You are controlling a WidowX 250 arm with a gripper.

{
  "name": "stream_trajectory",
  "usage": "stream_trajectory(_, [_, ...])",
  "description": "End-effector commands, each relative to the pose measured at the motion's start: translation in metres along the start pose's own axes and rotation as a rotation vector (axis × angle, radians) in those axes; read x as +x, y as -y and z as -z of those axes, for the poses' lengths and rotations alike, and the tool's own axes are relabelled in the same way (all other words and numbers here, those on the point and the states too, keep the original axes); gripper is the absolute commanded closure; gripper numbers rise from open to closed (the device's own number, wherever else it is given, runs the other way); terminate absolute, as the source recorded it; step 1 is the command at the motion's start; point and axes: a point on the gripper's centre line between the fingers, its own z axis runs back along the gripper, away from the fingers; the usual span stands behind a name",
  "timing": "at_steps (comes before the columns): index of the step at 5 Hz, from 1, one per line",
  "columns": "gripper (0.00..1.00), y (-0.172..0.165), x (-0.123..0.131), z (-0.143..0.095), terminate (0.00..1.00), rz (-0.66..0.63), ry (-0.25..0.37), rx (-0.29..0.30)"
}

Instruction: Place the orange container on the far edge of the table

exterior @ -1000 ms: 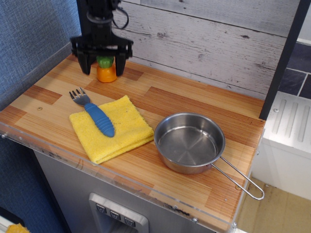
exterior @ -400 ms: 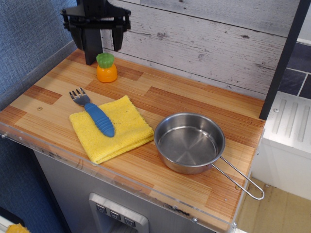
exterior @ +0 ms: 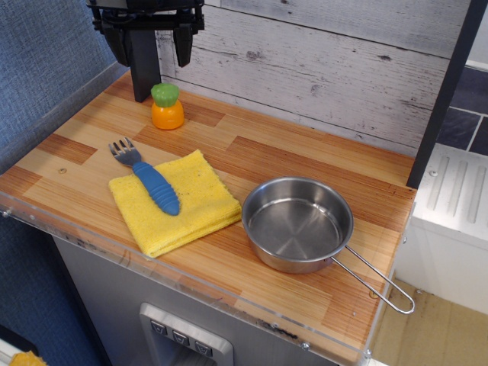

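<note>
The orange container point(exterior: 167, 107), a small rounded orange pot with a bumpy green cap, stands upright on the striped wooden table point(exterior: 305, 160) near its far left edge, close to the wall. My black gripper point(exterior: 162, 72) hangs open above and behind it, its fingers point(exterior: 142, 72) spread apart and clear of the pot. It holds nothing.
A yellow folded cloth point(exterior: 177, 204) lies at the front left with a blue-handled fork point(exterior: 147, 177) on it. A steel pan point(exterior: 297, 224) with a wire handle sits at the front right. A white plank wall point(exterior: 320, 69) runs behind; a clear rim point(exterior: 191, 286) edges the front.
The gripper had its fingers around the orange container, then rose straight up. The container stays where it stood.
</note>
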Motion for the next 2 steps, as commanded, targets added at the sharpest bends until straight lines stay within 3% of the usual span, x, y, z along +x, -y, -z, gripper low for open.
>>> stream_trajectory(1, [0.00, -0.0027, 0.0013, -0.0189, 0.00, 0.000, 0.056, -0.012])
stream_trajectory(2, [0.00, -0.0027, 0.0013, -0.0189, 1.00, 0.000, 0.056, -0.012])
